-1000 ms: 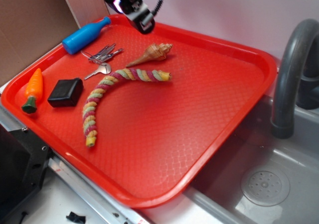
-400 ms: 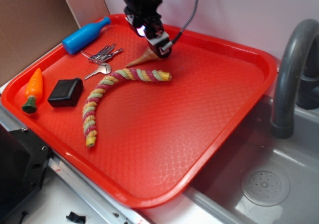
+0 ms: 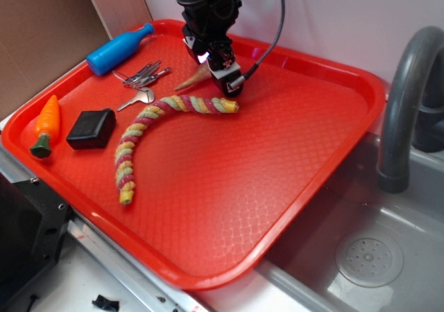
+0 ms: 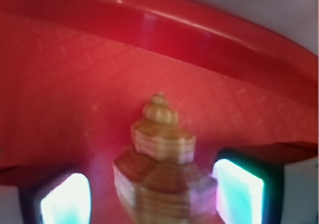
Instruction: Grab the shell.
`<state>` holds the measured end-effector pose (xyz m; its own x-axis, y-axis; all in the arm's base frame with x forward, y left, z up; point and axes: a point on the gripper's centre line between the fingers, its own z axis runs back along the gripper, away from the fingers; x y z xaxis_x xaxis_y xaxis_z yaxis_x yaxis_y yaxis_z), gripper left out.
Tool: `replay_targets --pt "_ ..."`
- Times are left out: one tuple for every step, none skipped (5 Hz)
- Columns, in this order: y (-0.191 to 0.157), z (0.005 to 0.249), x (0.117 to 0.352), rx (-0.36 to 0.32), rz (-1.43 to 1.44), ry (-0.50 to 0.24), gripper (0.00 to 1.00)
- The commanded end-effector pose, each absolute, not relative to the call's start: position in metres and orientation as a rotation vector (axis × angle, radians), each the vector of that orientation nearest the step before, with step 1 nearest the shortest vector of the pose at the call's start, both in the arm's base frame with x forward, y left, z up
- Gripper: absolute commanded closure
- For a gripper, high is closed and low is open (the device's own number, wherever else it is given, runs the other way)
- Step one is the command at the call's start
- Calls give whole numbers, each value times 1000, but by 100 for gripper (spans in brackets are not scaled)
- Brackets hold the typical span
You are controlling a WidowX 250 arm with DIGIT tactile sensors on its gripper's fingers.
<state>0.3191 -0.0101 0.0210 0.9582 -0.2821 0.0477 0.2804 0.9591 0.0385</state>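
the black gripper point(image 3: 223, 73), jaws apart, straddles the knobbly tan spiral shell point(image 4: 159, 179) on the red plastic tray point(image 3: 312, 159); closing on its tapered, ridged sides could squeeze it out.

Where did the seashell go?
In the exterior view the shell lies at the tray's far side, just beyond the rope, mostly hidden under the gripper; the wrist view shows it between the jaws.

The exterior view looks down obliquely across the tray point(image 3: 305, 152); the wrist view sits close above it.
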Motion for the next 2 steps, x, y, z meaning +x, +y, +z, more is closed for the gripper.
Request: replay_targets --pt "-19 32 322 26 -283 -90 100" --pt "-20 35 320 20 -258 -67 100"
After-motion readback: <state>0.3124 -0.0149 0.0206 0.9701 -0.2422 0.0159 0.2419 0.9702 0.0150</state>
